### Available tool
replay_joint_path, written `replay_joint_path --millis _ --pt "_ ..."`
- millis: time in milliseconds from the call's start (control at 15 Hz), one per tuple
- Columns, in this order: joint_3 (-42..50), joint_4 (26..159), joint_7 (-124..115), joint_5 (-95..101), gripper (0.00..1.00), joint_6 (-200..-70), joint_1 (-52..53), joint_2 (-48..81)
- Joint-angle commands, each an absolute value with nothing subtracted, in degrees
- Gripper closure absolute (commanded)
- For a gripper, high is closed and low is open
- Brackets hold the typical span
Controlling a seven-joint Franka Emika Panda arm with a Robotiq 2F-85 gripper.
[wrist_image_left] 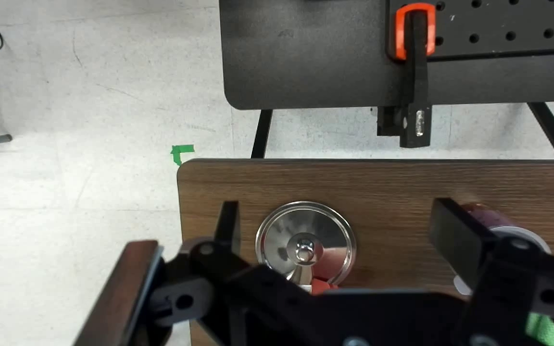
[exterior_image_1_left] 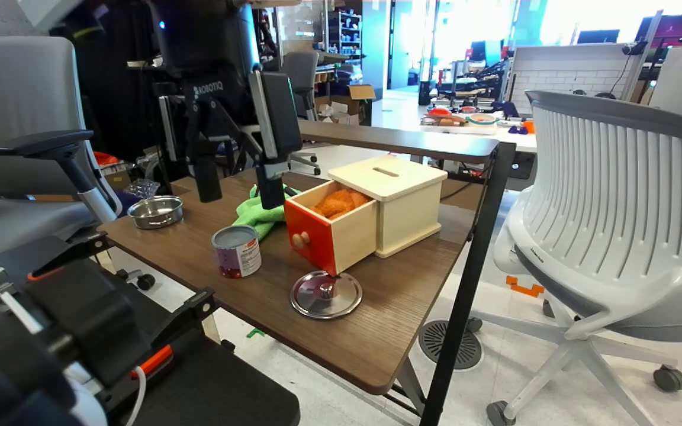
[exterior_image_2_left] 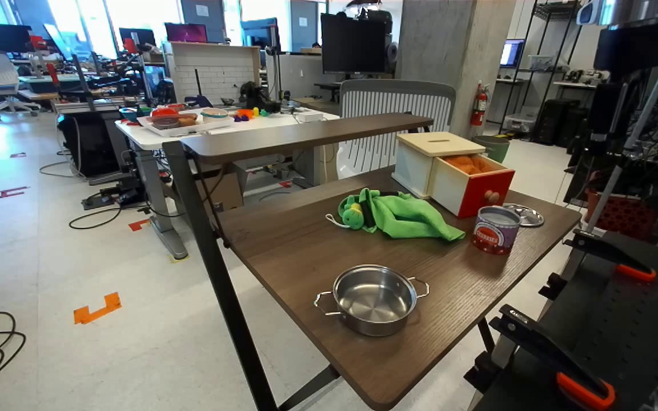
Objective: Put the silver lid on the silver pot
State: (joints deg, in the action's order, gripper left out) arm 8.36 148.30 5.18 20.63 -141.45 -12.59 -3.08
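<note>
While the claw [exterior_image_1_left: 239, 193] hangs, jaws apart, silver lid [wrist_image_left: 306, 240] lower, on the table [exterior_image_1_left: 382, 331], seen between them in wrist view.

The table [exterior_image_2_left: 283, 245] carried one pot [exterior_image_2_left: 374, 297], one lid [exterior_image_1_left: 323, 299], one can [exterior_image_2_left: 494, 234], one green cloth [exterior_image_2_left: 409, 214] and one wooden box [exterior_image_1_left: 412, 207]. The pot had two handles [exterior_image_2_left: 424, 284]; the box had one drawer [exterior_image_1_left: 317, 231] and one slot [exterior_image_1_left: 386, 172]. The number of orange pieces [exterior_image_1_left: 336, 204] in the drawer could not be told. There was one tool [exterior_image_1_left: 238, 190] with two fingers [exterior_image_1_left: 271, 190], and there were two clamps [exterior_image_2_left: 540, 341] on one black bench [exterior_image_2_left: 620, 308]. The exterior views showed at least three chairs [exterior_image_1_left: 613, 189], one floor grille [exterior_image_1_left: 449, 346] and one fire extinguisher [exterior_image_2_left: 480, 107].
</note>
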Motion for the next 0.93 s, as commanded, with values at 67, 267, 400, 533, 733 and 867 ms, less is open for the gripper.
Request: replay_joint_path --millis 67,267,400,533,733,867 --pt "9.88 145.2 8.1 18.23 0.0 -151.19 -12.27 5.92" --pt "9.76 142.77 10.81 14.94 0.0 -156.99 -12.67 11.99" --pt "8.82 140.62 13.65 10.69 0.0 -159.22 -13.65 15.72" --pt "7.78 137.84 16.2 7.08 0.0 -159.47 -14.73 19.1" --pt "7.25 133.35 18.19 5.9 0.0 -158.21 -15.76 23.76" --pt "6.87 131.15 19.0 5.84 0.0 -157.89 -16.49 26.23"
